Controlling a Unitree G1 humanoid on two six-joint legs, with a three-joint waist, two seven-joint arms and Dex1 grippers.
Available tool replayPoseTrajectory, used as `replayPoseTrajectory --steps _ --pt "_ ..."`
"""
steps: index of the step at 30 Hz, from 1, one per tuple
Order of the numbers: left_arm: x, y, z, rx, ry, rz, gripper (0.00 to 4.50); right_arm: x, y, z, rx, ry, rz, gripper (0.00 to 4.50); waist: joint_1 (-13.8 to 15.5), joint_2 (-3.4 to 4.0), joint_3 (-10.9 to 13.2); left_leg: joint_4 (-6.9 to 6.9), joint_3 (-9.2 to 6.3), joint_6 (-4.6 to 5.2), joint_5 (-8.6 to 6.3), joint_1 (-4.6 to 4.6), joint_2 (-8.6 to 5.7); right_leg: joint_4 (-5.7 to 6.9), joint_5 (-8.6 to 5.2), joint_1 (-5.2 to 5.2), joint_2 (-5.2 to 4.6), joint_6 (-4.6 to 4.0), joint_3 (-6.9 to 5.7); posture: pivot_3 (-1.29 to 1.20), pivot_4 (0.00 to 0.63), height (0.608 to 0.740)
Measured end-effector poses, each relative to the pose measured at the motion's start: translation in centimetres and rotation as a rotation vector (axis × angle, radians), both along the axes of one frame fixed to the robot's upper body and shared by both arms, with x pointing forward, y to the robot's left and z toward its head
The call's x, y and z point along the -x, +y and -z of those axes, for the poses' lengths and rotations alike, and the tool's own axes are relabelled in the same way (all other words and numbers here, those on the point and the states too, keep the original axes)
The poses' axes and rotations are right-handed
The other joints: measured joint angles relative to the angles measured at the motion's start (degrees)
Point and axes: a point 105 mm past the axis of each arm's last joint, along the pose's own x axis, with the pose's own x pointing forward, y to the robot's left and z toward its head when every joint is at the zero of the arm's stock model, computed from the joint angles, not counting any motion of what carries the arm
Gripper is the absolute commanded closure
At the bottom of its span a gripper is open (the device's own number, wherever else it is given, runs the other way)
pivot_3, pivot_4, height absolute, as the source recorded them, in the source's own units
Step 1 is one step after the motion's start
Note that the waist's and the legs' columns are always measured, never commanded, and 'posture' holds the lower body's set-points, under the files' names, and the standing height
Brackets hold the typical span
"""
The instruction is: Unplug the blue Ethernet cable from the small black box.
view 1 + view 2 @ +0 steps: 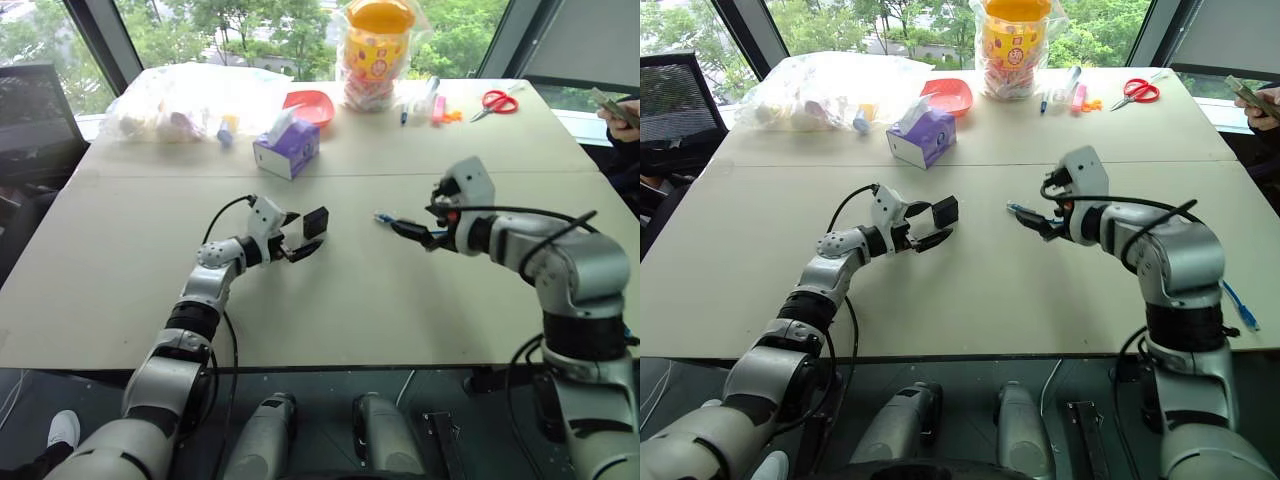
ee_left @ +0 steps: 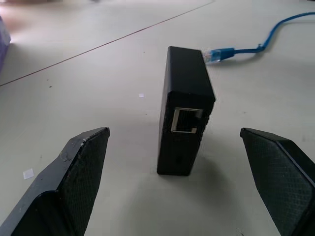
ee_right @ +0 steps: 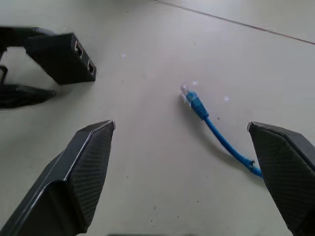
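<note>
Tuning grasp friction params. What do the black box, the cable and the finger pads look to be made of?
Black box: likely hard plastic, matte; flat faces, crisp edges, moulded port opening.
Cable: flexible blue jacket, probably PVC or rubber, slightly glossy; it curves loosely on the table. Plug tip looks like clear plastic.
Finger pads: black, fine cross-hatch texture, probably rubber.

Blue Ethernet cable (image 3: 211, 125) unplugged, near upright black box (image 2: 184, 110)

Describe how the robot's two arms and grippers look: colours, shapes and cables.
Both arms are jointed silver-grey and white shells with black bands. Loose black cables loop along each forearm. The left gripper and right gripper each have two black, wedge-shaped fingers with cross-hatched pads.
</note>
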Motion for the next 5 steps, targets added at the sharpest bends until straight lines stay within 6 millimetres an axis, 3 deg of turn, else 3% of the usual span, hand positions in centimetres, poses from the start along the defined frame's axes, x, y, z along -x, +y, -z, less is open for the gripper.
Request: replayPoseTrajectory --steps 5 --pt "1.8 1.2 -2.8 0.008 -0.008 0.077 0.05 3.5 0.6 0.8 0.029 0.058 -0.168 0.0 -0.12 0.0 0.0 0.05 0.02 0.0 0.0 0.02 0.04 -0.03 -0.01 0.03 0.0 -0.02 0.0 0.0 0.15 0.74"
